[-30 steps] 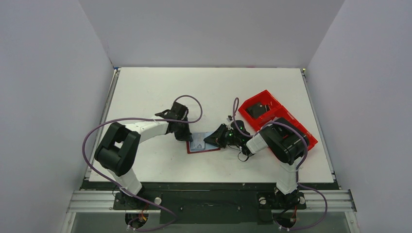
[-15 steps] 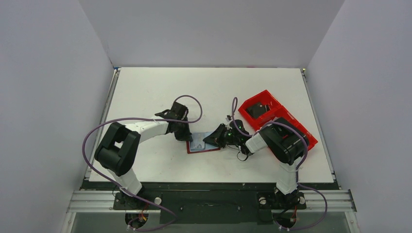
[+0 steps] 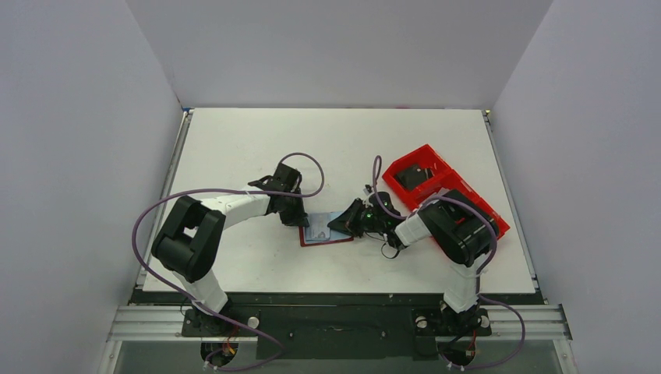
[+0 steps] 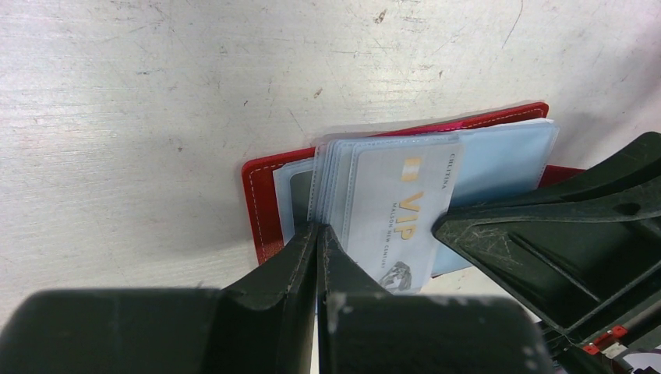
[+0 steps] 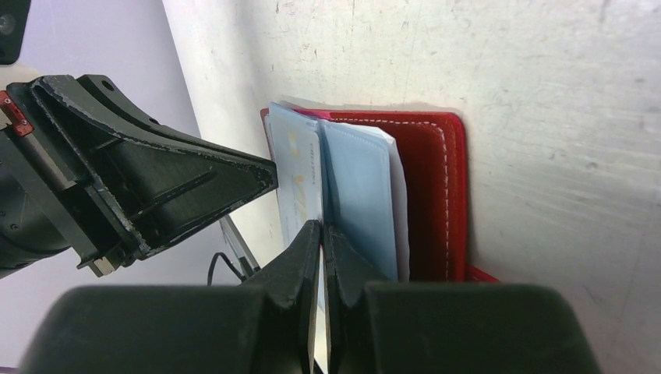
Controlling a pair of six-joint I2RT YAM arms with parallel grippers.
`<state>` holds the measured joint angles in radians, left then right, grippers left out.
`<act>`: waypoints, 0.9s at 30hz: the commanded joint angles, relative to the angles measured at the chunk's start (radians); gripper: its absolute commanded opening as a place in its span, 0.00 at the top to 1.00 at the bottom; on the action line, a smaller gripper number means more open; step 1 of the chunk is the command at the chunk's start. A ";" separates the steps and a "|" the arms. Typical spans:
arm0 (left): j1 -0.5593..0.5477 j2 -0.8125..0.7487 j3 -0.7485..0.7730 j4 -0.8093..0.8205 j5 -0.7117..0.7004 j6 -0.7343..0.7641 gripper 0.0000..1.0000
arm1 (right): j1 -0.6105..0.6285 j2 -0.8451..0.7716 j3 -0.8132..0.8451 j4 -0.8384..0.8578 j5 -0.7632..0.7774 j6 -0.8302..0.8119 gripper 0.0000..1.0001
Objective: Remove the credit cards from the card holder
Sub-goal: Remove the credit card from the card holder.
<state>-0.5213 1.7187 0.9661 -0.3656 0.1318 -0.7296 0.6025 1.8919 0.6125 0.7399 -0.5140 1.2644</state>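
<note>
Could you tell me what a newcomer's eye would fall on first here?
The open red holder at mid-table, with the left hand shut at its clear sleeves and the right hand seemingly shut on a pale VIP card. Next, the bright red tray toward the table's right side.

The top external camera sits high above and behind the arm bases, looking down and forward over the whole table (image 3: 257,148) from afar. Each wrist camera rides just behind its own fingers and looks along them at the tabletop from very close. Both wrist views share the card holder (image 4: 261,210), seen from opposite sides, and the left gripper (image 4: 318,232) and right gripper (image 5: 321,227) each appear in the other's view.
</note>
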 commanded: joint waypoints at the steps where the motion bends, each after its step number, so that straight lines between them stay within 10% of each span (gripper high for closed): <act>1: 0.008 0.092 -0.055 -0.086 -0.117 0.034 1.00 | -0.018 -0.063 -0.017 -0.023 0.036 -0.046 1.00; 27: 0.017 0.091 -0.051 -0.089 -0.118 0.041 1.00 | -0.061 -0.104 -0.040 -0.115 0.037 -0.099 1.00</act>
<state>-0.5133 1.7218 0.9668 -0.3653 0.1429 -0.7296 0.5510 1.8263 0.5804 0.6460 -0.5041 1.1980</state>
